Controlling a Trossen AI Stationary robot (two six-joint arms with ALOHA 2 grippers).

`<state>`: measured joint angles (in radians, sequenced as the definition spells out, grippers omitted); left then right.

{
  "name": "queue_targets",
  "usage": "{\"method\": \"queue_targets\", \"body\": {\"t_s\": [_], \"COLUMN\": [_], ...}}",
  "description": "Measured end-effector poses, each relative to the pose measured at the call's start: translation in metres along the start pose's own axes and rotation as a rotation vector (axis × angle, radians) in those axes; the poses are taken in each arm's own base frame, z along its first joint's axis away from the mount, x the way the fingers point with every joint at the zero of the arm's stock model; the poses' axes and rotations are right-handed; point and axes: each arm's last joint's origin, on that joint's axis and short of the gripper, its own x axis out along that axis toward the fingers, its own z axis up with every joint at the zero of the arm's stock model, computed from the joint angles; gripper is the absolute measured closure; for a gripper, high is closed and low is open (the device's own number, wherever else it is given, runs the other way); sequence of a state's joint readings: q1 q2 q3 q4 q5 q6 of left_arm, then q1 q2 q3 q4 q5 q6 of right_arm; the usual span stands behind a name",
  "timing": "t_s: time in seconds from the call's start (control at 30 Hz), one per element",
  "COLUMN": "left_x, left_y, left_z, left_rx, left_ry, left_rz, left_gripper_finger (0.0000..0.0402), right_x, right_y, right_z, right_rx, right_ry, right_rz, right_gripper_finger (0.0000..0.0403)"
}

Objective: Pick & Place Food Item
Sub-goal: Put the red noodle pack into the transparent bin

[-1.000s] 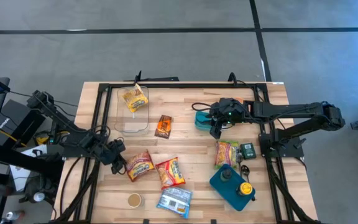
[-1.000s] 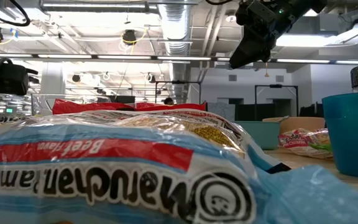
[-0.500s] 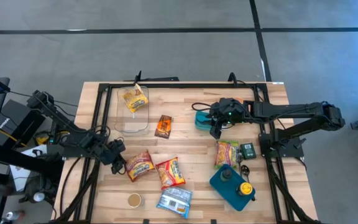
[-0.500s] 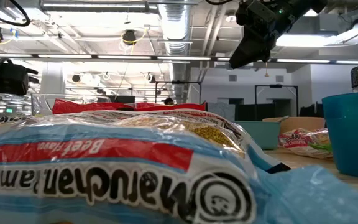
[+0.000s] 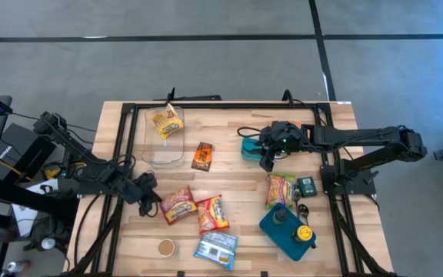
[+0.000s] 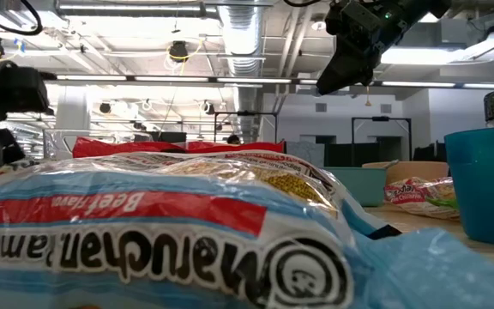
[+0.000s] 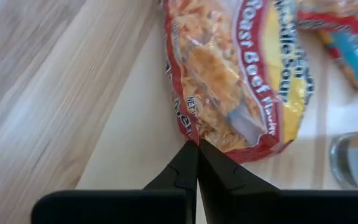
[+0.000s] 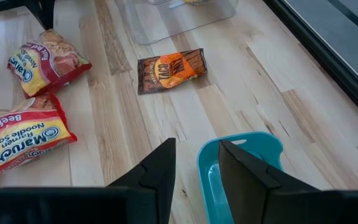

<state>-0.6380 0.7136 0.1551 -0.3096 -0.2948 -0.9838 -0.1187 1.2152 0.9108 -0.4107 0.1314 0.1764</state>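
Observation:
A red-and-yellow ramen pack (image 5: pixel 178 206) lies flat on the wooden table near its left front, and fills the left wrist view (image 7: pixel 229 68). My left gripper (image 5: pixel 153 201) (image 7: pixel 197 146) is at the pack's left end, shut on its edge. My right gripper (image 5: pixel 267 161) (image 8: pixel 197 144) hangs open high above the table (image 6: pixel 340 73), over the near rim of a teal bowl (image 5: pixel 251 146) (image 8: pixel 241 168), and touches nothing. A clear container (image 5: pixel 164 142) at the back left holds a yellow pack (image 5: pixel 165 121). My left gripper pinches the pack's red sealed edge (image 7: pixel 188 127) between its two fingertips, at the end nearest the table's left edge. The fingers slant down from the table's left. The pack lies flat on the table.
A second red ramen pack (image 5: pixel 212 213) lies right of the held one, and a blue one (image 5: pixel 215 248) lies at the front. An orange-brown snack (image 5: pixel 202 155), a green-yellow pack (image 5: pixel 280 188), a dark device (image 5: pixel 306 185), a blue tray (image 5: pixel 283 229) and a small cup (image 5: pixel 166 247) also lie about.
My left gripper has turned at the wrist and moved a little, both up and across the table. The ramen pack at its fingertips has slid and turned a little toward the table's right, still flat on the wood. My right arm has kept still.

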Motion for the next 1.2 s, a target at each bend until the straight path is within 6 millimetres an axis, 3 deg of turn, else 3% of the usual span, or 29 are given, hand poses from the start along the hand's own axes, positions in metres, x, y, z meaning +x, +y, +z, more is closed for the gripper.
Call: {"method": "queue_targets", "body": {"t_s": [0.67,1.03,1.2], "left_x": [-0.008,-0.027,-0.040], "left_y": [-0.026,-0.047,-0.051], "left_z": [0.027,0.048,0.063], "left_rx": [0.289,0.542,0.605], "left_ry": [-0.405,-0.729,-0.939], "left_rz": [-0.104,-0.203,-0.122], "left_gripper_finger": [0.0401,0.0401,0.0401], "right_x": [0.000,0.000,0.000], "right_y": [0.000,0.000,0.000], "right_z": [0.000,0.000,0.000], "right_rx": [-0.001,-0.003,-0.003], "right_ry": [0.000,-0.001,-0.001], "right_rz": [0.000,0.000,0.000], "right_gripper_finger": [0.0288,0.0288,0.0288]}}
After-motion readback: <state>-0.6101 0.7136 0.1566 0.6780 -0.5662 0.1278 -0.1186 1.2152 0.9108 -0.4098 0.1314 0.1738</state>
